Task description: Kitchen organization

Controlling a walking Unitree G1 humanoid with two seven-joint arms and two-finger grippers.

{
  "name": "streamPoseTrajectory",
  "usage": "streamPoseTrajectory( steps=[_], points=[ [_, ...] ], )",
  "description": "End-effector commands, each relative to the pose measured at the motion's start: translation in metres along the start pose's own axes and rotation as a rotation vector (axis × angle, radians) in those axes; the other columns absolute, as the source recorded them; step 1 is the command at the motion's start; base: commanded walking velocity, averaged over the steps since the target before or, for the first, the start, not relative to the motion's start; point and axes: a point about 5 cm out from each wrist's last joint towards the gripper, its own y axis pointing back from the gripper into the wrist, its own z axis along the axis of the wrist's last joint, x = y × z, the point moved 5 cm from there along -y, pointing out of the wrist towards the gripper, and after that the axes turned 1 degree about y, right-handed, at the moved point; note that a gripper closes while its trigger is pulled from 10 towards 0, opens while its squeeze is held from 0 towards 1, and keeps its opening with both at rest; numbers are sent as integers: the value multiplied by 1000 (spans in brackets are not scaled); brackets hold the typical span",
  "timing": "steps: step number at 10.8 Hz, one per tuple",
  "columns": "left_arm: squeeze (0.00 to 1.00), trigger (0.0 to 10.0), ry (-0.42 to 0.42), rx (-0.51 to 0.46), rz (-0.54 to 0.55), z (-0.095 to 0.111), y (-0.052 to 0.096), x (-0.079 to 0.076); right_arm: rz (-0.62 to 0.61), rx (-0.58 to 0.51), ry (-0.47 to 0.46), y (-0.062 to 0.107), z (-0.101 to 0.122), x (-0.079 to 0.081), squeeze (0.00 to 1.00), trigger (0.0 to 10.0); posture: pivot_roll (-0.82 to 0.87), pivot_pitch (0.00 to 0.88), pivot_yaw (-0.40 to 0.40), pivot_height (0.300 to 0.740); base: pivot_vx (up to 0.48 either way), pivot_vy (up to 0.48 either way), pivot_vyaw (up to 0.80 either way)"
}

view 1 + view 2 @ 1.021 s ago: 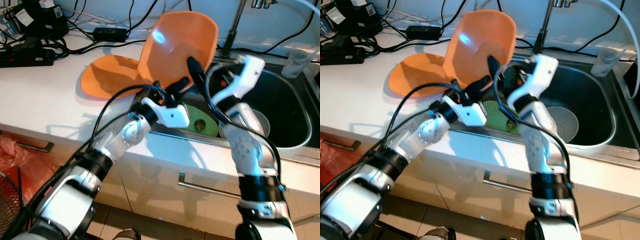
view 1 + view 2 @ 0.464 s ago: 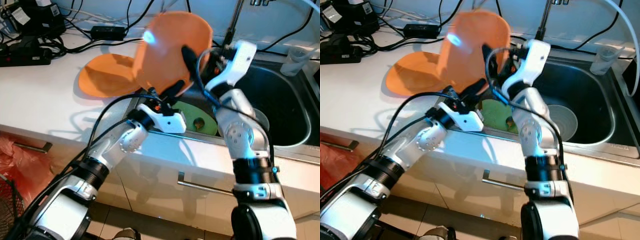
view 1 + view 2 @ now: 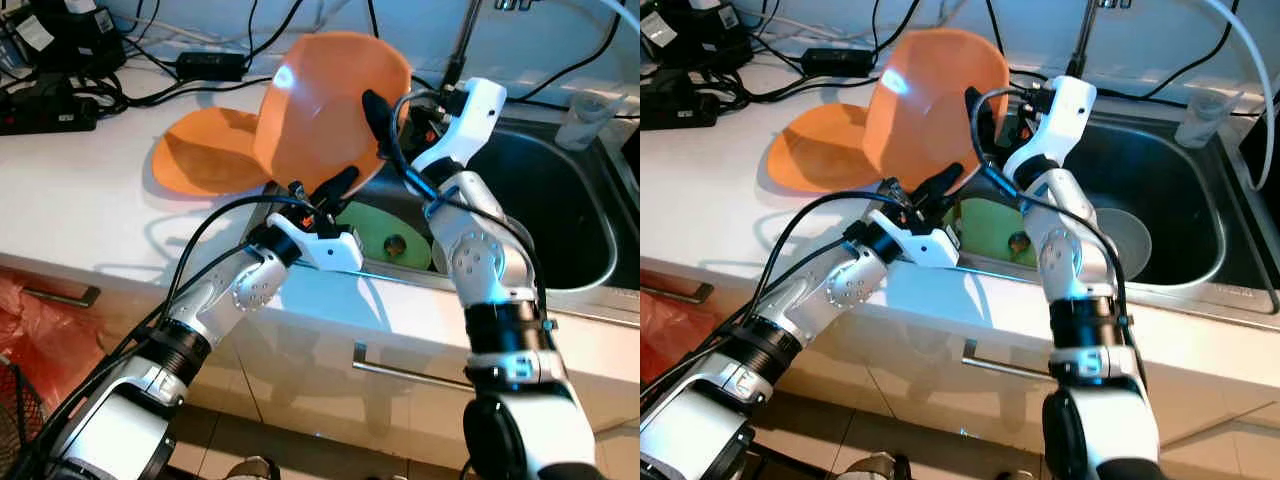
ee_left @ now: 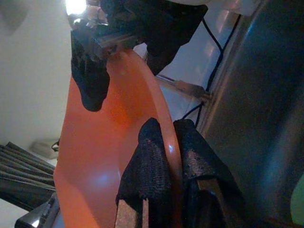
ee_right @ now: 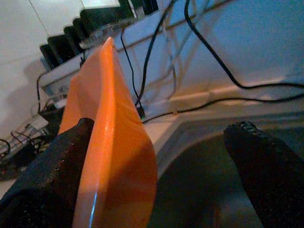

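Left eye view: left pincer [image 3: 338, 186] clamps an orange plate's [image 3: 320, 105] lower rim, upright between sink [image 3: 560, 215] and surface [image 3: 80, 190], right pincer [image 3: 385, 115] spread around it; stacking on the second plate [image 3: 205, 160] seems pending.

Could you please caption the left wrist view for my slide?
Left end effector pinching the rim of an upright orange plate beside the sink.

Left gripper [image 3: 948, 180] clamps the lower rim of the tilted orange plate [image 3: 930, 95]; right gripper [image 3: 985, 115] just above it, one finger against the plate.
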Motion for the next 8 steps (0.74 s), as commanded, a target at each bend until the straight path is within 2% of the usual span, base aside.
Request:
streamPoseTrajectory(
  steps=[1, 2, 3, 5, 6, 8],
  points=[
    [0, 0, -13, -131, 83, 30, -10, 17, -39, 56, -10, -1, -10, -11, 0, 10000, 87, 79, -11, 740, 0, 0, 0],
    [0, 0, -10, -136, 83, 30, -8, 17, -21, 100, -21, -3, -15, -12, 0, 9882, 87, 79, -11, 740, 0, 0, 0],
    [0, 0, -9, -137, 80, 31, -8, 16, -10, 119, -29, -5, -17, -13, 0, 4549, 91, 78, -14, 740, 0, 0, 0],
    [0, 0, -7, -135, 75, 31, -8, 14, 43, 165, -96, -8, -24, -8, 0, 706, 92, 76, -19, 740, 0, 0, 0],
    [0, 0, -7, -135, 74, 31, -8, 14, 48, 180, -103, -8, -27, -7, 0, 0, 92, 76, -21, 740, 0, 0, 0],
    [0, 0, -9, -134, 70, 30, -8, 13, 68, 209, -126, -9, -31, -7, 0, 0, 92, 74, -22, 740, 0, 0, 0]
  ],
)
